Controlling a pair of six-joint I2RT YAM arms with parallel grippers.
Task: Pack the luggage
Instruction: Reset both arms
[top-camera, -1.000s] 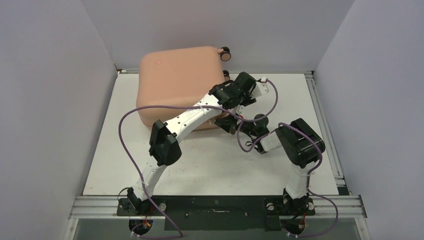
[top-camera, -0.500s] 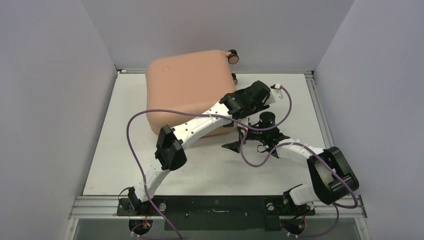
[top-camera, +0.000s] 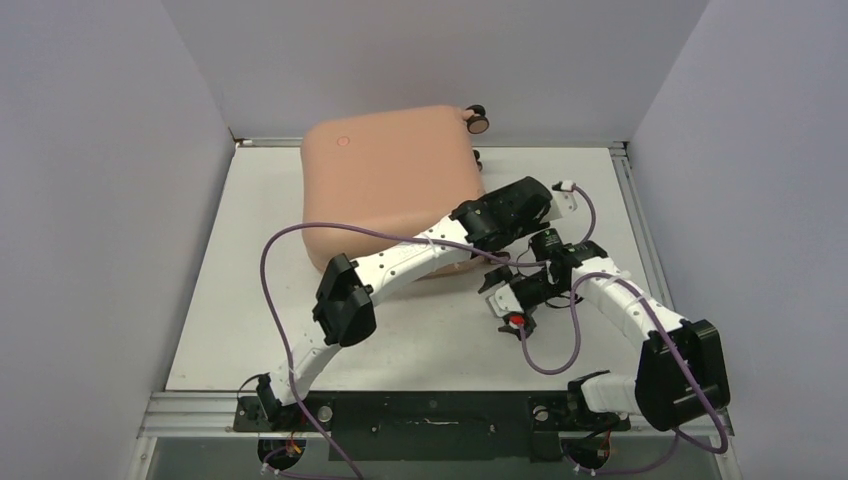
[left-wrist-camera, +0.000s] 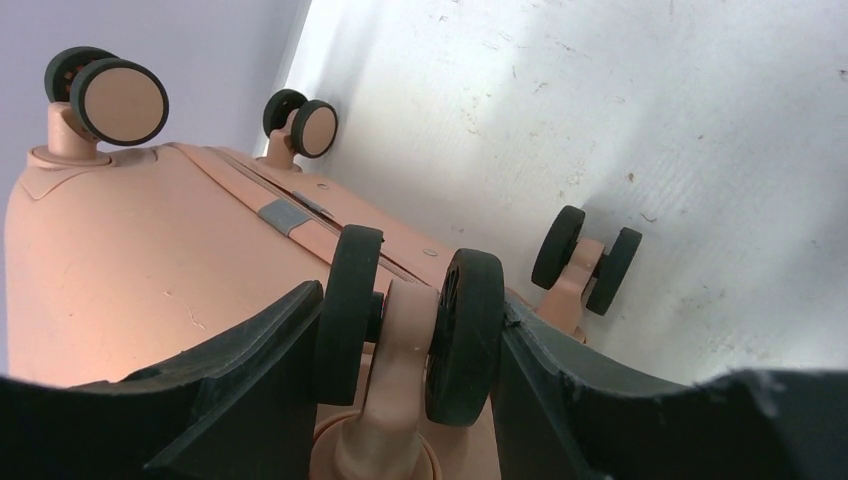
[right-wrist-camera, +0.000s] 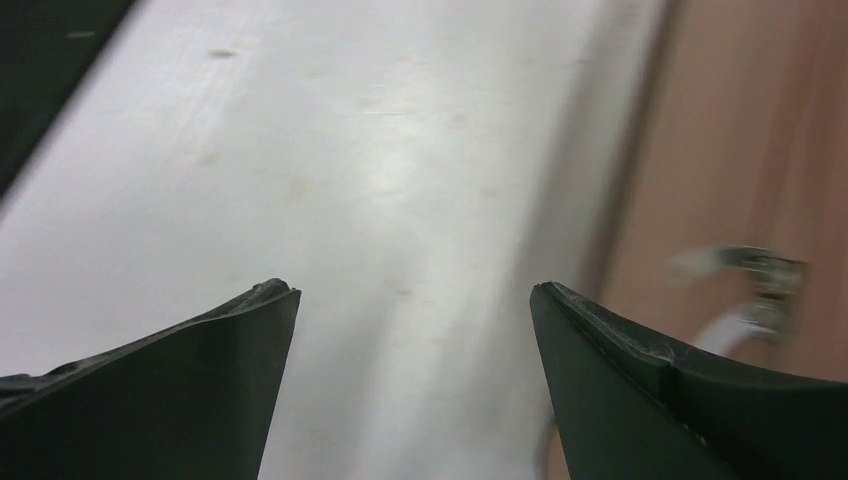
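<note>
The peach-pink hard-shell suitcase (top-camera: 390, 180) lies closed on the far middle of the white surface (top-camera: 430, 340), one broad shell facing up with its small red round logo (top-camera: 343, 141) near the far left corner. Its wheeled end faces the right side of the surface, and one black-tyred wheel (top-camera: 478, 120) sticks out at the far right corner.

The left arm reaches across to that wheeled end. In its wrist view the left fingers (left-wrist-camera: 250, 385) are closed part-way on a double caster wheel (left-wrist-camera: 410, 330), one finger pressed against the outside of each tyre. Three more casters show past it: two up against the back wall (left-wrist-camera: 105, 95) (left-wrist-camera: 300, 125) and one low beside the surface (left-wrist-camera: 585, 260). A grey tab (left-wrist-camera: 285, 213) sits on the seam between the two shells.

The right fingers (right-wrist-camera: 200, 390) stand wide apart and hold nothing, low over bare surface just beside the suitcase's near side. A blurred metal zip pull (right-wrist-camera: 760, 275) shows on that pink side, to the right of the fingers.
</note>
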